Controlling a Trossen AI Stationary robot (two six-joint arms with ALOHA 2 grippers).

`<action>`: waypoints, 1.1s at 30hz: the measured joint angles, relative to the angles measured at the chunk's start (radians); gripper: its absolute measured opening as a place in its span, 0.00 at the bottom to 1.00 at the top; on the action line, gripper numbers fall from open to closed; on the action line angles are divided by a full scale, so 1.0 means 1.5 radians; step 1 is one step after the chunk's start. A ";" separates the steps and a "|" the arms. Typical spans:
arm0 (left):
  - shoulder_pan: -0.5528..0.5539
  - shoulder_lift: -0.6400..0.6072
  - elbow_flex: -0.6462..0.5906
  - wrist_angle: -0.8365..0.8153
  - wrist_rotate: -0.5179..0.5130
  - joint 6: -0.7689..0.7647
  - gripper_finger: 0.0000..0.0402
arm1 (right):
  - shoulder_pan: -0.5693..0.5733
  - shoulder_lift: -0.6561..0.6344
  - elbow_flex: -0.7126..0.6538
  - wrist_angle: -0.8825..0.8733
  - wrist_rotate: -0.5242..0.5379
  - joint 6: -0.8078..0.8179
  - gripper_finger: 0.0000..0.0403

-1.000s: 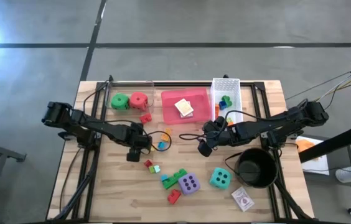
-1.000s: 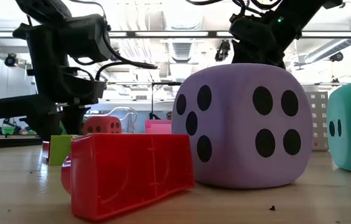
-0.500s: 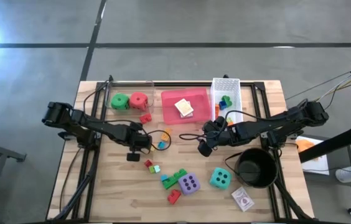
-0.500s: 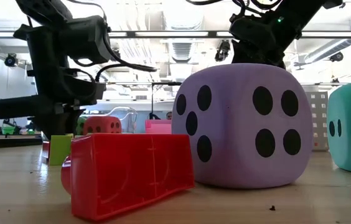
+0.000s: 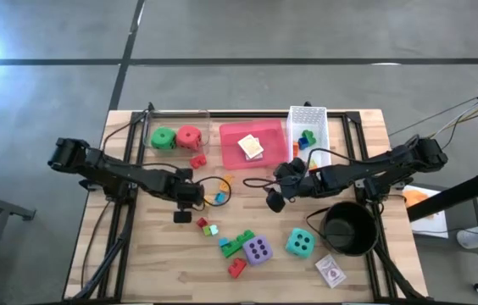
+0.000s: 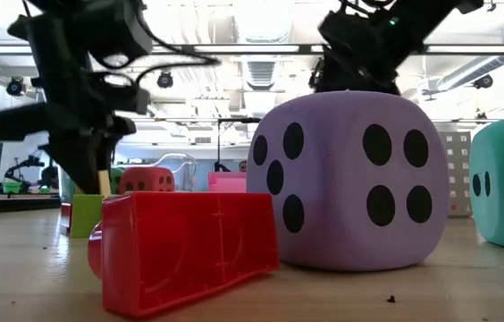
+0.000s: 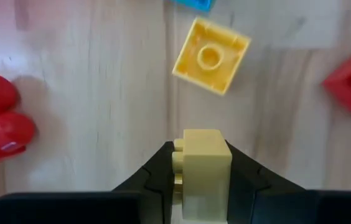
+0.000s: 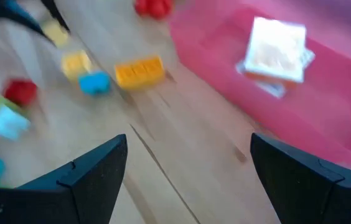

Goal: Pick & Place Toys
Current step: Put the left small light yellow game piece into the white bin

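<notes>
left end effector [image 7: 201,163] grips a pale yellow brick [image 7: 204,163]; right end effector [image 8: 185,177] wide open over the table [image 5: 154,254]

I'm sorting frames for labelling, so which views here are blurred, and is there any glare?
Right wrist view: smeared by motion, with the pink plastic tray and small bricks soft. Left wrist view: mostly crisp on the pale yellow plastic brick in the left claw. Low view: the dark arm at its left is blurred. High view: sharp, with floor glare at its left edge.
</notes>
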 joint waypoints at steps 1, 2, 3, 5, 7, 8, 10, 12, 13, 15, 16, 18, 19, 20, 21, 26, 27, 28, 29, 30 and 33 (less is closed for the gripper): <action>-0.002 -0.010 0.000 0.004 0.000 -0.003 0.22 | 0.000 0.000 0.000 0.025 0.000 -0.002 0.83; -0.003 -0.021 0.000 0.007 0.000 -0.007 0.22 | -0.001 0.000 0.000 0.053 -0.001 -0.007 0.83; -0.004 -0.031 0.000 0.012 -0.001 -0.011 0.22 | -0.001 0.000 0.000 0.082 -0.004 -0.021 0.83; -0.004 -0.052 0.000 0.027 -0.001 -0.014 0.22 | -0.001 0.000 0.000 0.136 -0.021 -0.072 0.83; -0.004 -0.073 0.000 0.048 -0.002 -0.014 0.22 | -0.001 0.000 0.000 0.189 -0.034 -0.126 0.83; -0.004 -0.083 0.000 0.058 -0.002 -0.014 0.22 | -0.001 0.000 0.000 0.215 -0.035 -0.146 0.83; -0.006 -0.105 0.001 0.074 -0.002 -0.014 0.22 | -0.001 -0.002 0.000 0.261 -0.035 -0.172 0.83; -0.010 -0.127 0.001 0.086 -0.002 -0.014 0.22 | -0.001 -0.003 0.000 0.289 -0.033 -0.195 0.83; -0.011 -0.138 0.001 0.091 -0.002 -0.014 0.22 | -0.001 -0.004 0.000 0.295 -0.032 -0.203 0.83; -0.012 -0.159 0.001 0.104 -0.003 -0.014 0.22 | -0.002 -0.007 0.000 0.304 -0.030 -0.211 0.83; -0.012 -0.170 0.001 0.113 -0.004 -0.014 0.22 | -0.002 -0.007 0.000 0.308 -0.025 -0.207 0.83; -0.015 -0.189 0.001 0.135 -0.013 -0.014 0.22 | -0.002 -0.007 0.000 0.308 -0.013 -0.192 0.83; -0.016 -0.200 0.001 0.147 -0.014 -0.013 0.22 | -0.003 -0.007 0.000 0.309 -0.013 -0.191 0.83; -0.017 -0.207 0.001 0.161 -0.015 -0.010 0.22 | -0.003 -0.007 0.000 0.309 -0.013 -0.192 0.83; -0.017 -0.214 0.001 0.178 -0.017 -0.003 0.22 | -0.004 -0.007 0.000 0.314 -0.013 -0.193 0.83; -0.018 -0.231 0.000 0.301 -0.035 0.060 0.22 | -0.007 -0.007 0.000 0.397 -0.058 -0.204 0.83; -0.018 -0.231 0.000 0.333 -0.037 0.069 0.22 | -0.007 -0.007 0.000 0.419 -0.073 -0.223 0.83; -0.018 -0.231 0.000 0.368 -0.038 0.069 0.22 | -0.007 -0.007 0.000 0.437 -0.084 -0.250 0.83; -0.017 -0.229 0.000 0.407 -0.039 0.062 0.22 | -0.006 -0.008 0.000 0.453 -0.087 -0.284 0.83; -0.016 -0.229 0.000 0.443 -0.041 0.049 0.22 | -0.005 -0.008 0.000 0.462 -0.088 -0.330 0.83; -0.012 -0.229 0.001 0.538 -0.043 -0.010 0.22 | 0.006 -0.008 0.000 0.466 -0.087 -0.538 0.83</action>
